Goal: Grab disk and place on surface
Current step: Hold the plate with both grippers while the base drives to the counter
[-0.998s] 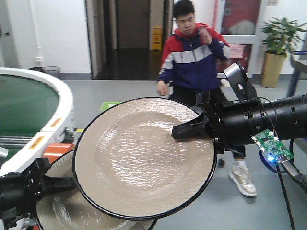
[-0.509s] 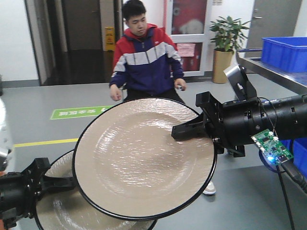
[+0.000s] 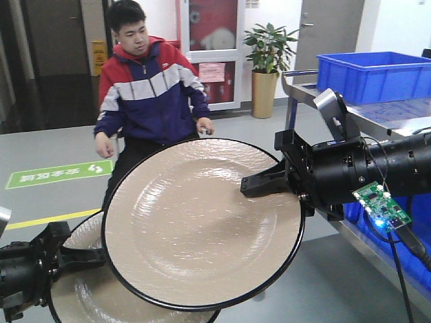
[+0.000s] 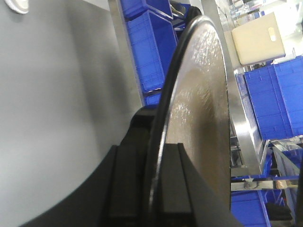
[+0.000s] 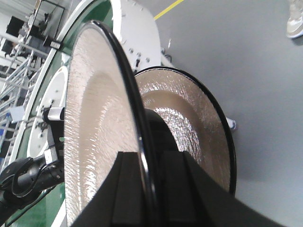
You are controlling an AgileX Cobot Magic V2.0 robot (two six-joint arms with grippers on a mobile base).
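Two beige disks with black rims are held in the air, tilted on edge. My right gripper (image 3: 252, 185) is shut on the right rim of the larger-looking front disk (image 3: 202, 222); the right wrist view shows its jaws (image 5: 149, 189) clamped over that rim (image 5: 94, 118). Behind and below it, my left gripper (image 3: 94, 256) is shut on the second disk (image 3: 87, 289), mostly hidden by the first. In the left wrist view the jaws (image 4: 154, 184) pinch this disk (image 4: 203, 118) edge-on. The surface (image 3: 397, 111), a glossy tabletop, lies at the right.
A blue bin (image 3: 377, 74) stands on the table at the right, with more blue crates (image 4: 147, 42) below. A seated man (image 3: 148, 94) in a red and blue jacket faces me. A potted plant (image 3: 269, 60) stands behind. The green conveyor (image 5: 28, 208) shows in the right wrist view.
The whole view has swung right: the conveyor left the front view, the man slid left, the table with the blue bin came in. Both grippers keep their disks unchanged.
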